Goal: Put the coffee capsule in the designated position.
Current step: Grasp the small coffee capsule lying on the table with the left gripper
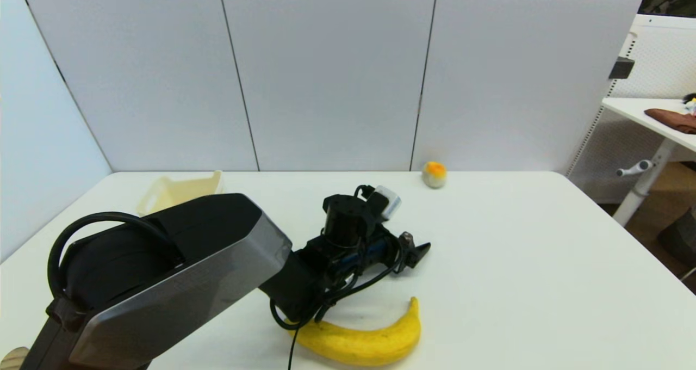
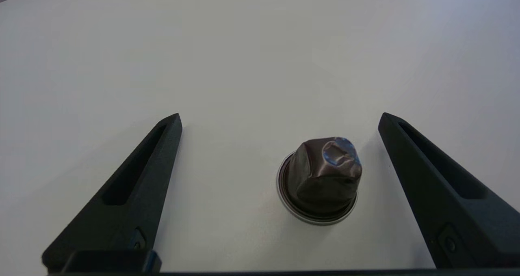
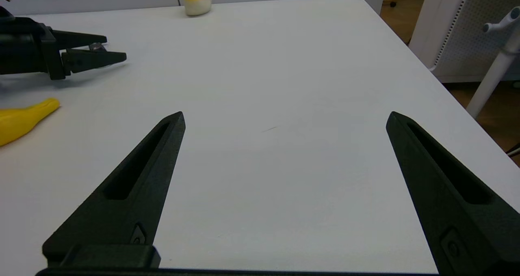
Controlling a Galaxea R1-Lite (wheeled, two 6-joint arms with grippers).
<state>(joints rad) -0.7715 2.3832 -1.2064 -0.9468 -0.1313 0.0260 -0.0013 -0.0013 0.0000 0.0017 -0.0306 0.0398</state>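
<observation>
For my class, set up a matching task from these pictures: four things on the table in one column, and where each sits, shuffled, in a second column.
Things:
1. coffee capsule
2. banana
3. cream-white bin
4. orange-and-grey ball

Places:
A. at the table's far edge, by the wall panels
B. at the far left of the table, partly hidden behind the left arm
C. on the table between the open fingers of the left gripper
D. nearest the robot, lying below the left gripper in the head view

Pairs: 1-C, 2-D, 3-B, 4-A
</observation>
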